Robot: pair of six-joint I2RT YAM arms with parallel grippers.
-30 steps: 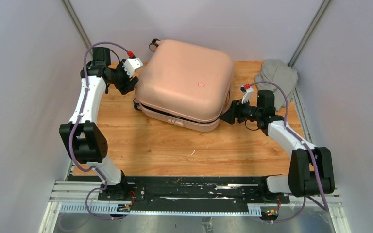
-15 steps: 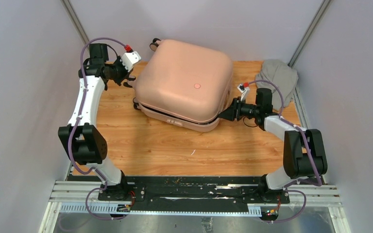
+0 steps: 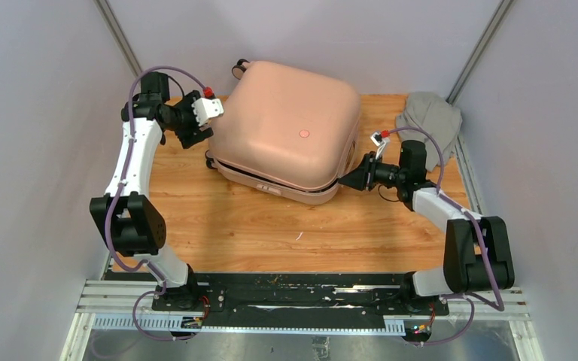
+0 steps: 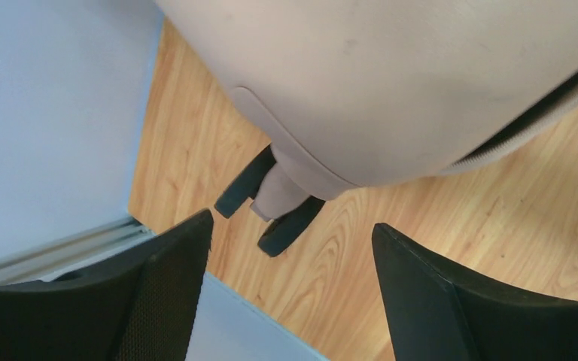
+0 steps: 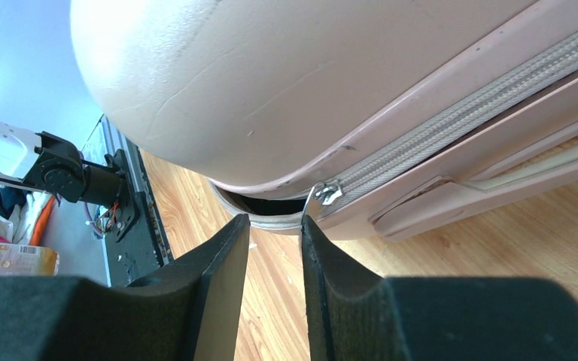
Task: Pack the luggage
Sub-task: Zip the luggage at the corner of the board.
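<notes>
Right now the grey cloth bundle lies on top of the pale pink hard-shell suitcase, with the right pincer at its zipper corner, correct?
No: the grey cloth bundle lies on the wooden table, beside the pale pink hard-shell suitcase, not on it, as the top external view shows. The right pincer is at its zipper corner.

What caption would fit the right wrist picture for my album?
Right tool, slightly open, pointing at the silver zipper pull of the pink suitcase.

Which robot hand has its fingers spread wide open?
The left gripper, beside a caster wheel of the pink suitcase: its fingers stand far apart. The right gripper, at the zipper pull, has only a narrow gap.
</notes>
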